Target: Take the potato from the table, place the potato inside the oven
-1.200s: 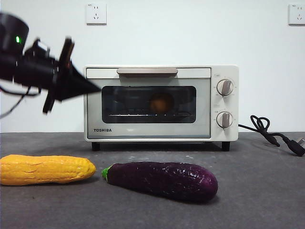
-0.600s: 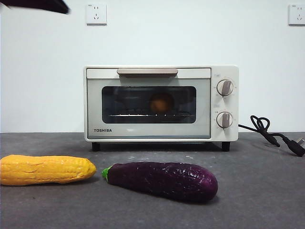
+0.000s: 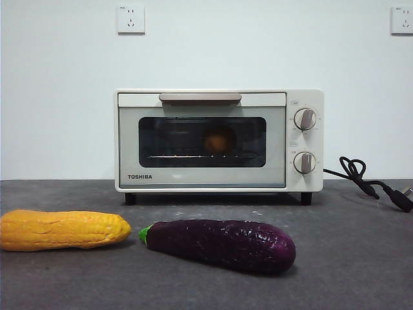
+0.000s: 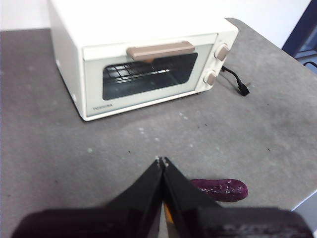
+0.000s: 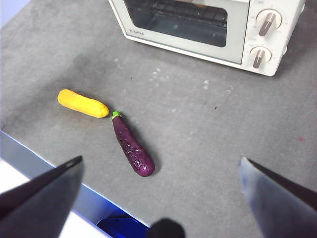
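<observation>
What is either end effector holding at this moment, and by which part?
Nothing. The left end effector is shut on nothing, the right end effector is open, and the potato sits inside the closed oven.

– What is the surface like?
– The table is a flat, dark grey, mottled, stone-like top, with a few pale specks in front of the oven.

– What sits directly on it?
– A cream-white Toshiba toaster oven stands towards the back on short black feet, its door closed. Its black cord trails across the surface beside the knobs. Nearer the front, a yellow corn cob and a purple aubergine lie on their sides, just beside each other, well apart from the oven.
</observation>
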{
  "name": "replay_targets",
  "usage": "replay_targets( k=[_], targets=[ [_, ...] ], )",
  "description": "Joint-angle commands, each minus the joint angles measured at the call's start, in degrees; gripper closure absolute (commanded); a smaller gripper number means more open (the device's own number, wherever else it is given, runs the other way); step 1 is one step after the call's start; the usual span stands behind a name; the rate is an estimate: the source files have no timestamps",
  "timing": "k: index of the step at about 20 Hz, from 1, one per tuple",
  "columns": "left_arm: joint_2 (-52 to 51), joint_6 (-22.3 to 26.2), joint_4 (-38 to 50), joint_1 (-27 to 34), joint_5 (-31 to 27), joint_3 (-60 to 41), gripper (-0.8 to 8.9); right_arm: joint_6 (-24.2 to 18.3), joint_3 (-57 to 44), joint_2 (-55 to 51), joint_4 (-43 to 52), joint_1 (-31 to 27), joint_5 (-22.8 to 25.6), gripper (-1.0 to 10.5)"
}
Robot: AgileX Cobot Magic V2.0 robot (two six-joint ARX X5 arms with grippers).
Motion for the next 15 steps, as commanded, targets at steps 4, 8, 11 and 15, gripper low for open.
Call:
replay_targets(
  k=[4, 8, 11, 15],
  targets=[
    [0.22, 1.60, -2.05, -0.20, -0.09, 1.68, 8.21, -0.48, -0.04, 0.07, 0.46, 0.13, -0.09, 9.5],
    [0.24, 1.55, -2.25, -0.20, -0.11, 1.68, 8.17, 0.61, -0.04, 0.07, 0.50, 0.13, 0.11, 9.5],
    [0.31, 1.42, -2.27, -0.20, -0.11, 1.68, 8.17, 0.59, -0.04, 0.07, 0.48, 0.13, 0.24, 9.5],
    [0.35, 1.44, -2.25, -0.20, -0.20, 1.68, 8.17, 0.59, -0.04, 0.07, 0.48, 0.13, 0.35, 9.5]
  ],
)
